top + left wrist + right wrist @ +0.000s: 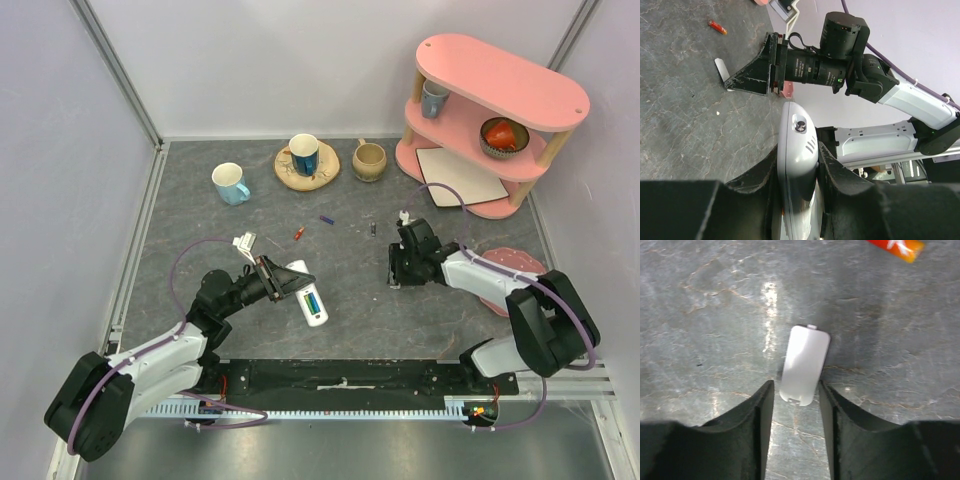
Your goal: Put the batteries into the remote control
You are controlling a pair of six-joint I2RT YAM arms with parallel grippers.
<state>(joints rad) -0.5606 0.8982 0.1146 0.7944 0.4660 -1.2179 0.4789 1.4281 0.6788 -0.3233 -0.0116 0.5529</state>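
My left gripper [284,280] is shut on the white remote control [312,300], holding it by its edges with the slot side up; something blue-green shows in the slot. In the left wrist view the remote [798,145] sits tight between the fingers [756,175]. The red battery [298,233], blue-purple battery [326,219] and dark grey battery [373,229] lie apart on the table. My right gripper [398,279] points down, open, with its tips [796,402] on either side of the near end of a small white cover plate [804,365] lying flat.
A light blue mug [230,184], a blue cup on a saucer [305,157] and a beige mug [369,159] stand at the back. A pink shelf [500,110] is at the back right. A pink plate [515,262] lies by the right arm.
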